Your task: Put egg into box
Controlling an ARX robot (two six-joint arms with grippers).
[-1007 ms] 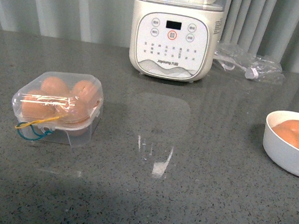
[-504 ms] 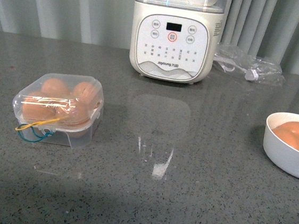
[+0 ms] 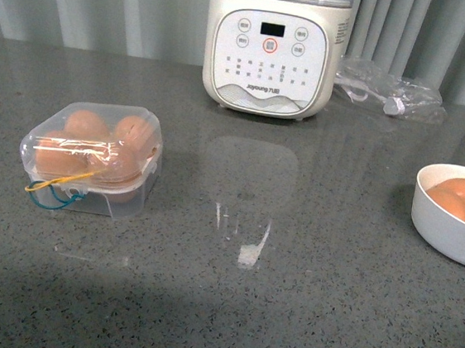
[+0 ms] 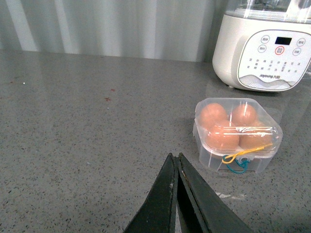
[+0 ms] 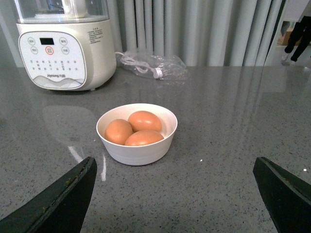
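I see the box [image 3: 90,161] with its lid down on the grey table [image 3: 284,312], left of centre, holding 4 brown eggs; yellow and blue loops hang at its near edge. A white bowl [image 3: 451,234] with 3 eggs [image 5: 136,131] sits at the right edge. Bare counter lies between them, in front of the cream appliance [image 3: 275,50]. My left gripper [image 4: 176,167] has its fingers pressed together, holding nothing, near the box. My right gripper [image 5: 175,194] is spread wide, just short of the bowl.
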